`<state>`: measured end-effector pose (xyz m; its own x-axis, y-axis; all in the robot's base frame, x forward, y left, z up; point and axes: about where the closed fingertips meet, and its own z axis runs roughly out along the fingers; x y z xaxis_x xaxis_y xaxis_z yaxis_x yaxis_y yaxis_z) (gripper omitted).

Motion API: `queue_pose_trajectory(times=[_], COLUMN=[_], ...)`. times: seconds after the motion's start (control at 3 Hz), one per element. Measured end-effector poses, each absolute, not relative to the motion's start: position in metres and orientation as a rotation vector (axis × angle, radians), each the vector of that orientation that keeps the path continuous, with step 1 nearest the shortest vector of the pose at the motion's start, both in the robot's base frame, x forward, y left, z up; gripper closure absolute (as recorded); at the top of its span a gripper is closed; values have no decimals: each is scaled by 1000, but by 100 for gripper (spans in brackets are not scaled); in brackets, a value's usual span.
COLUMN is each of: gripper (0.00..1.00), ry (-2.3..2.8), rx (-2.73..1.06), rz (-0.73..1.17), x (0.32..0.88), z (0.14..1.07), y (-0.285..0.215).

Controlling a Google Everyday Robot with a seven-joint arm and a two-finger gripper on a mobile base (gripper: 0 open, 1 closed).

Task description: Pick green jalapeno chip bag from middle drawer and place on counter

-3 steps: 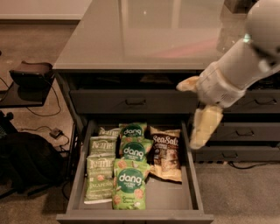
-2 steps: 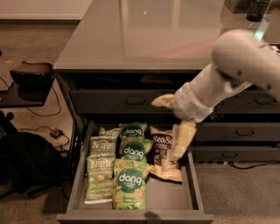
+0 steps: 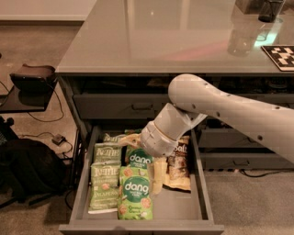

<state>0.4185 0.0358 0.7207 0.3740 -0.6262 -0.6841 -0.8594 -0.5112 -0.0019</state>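
Note:
The middle drawer [image 3: 205,195] is pulled open below the glossy grey counter [image 3: 151,36]. At its left lie three pale green Kettle jalapeno chip bags, one at the back [image 3: 106,151], one in the middle and one in front with "JALAPENO" near its bottom. Three brighter green dang bags [image 3: 136,197] lie in the middle and a tan Sea Salt bag [image 3: 178,160] lies at the right. My gripper [image 3: 143,158] is open and empty, low over the middle of the drawer above the rear dang bag, just right of the jalapeno bags. One finger [image 3: 127,139] points left, the other [image 3: 158,176] points down.
A black bag [image 3: 27,170] and cables lie on the floor to the left, by a low dark side table [image 3: 27,82]. A dark cup [image 3: 271,9] and a checkered tag [image 3: 280,55] sit at the counter's far right. Closed drawers [image 3: 239,160] flank the open one on the right.
My arm has swung left and down, from the drawer's right side over the Sea Salt bag to above the dang bags. The gripper stays open. The bags have not moved.

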Motion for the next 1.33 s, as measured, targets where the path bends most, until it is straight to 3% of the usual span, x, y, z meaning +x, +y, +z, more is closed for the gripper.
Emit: queue_pose_trajectory(times=[0.67, 1.33], gripper=[0, 0], ry=[1389, 1632], rx=[-2220, -2082], rz=[860, 799], x=[424, 487], z=[712, 647], y=[31, 57])
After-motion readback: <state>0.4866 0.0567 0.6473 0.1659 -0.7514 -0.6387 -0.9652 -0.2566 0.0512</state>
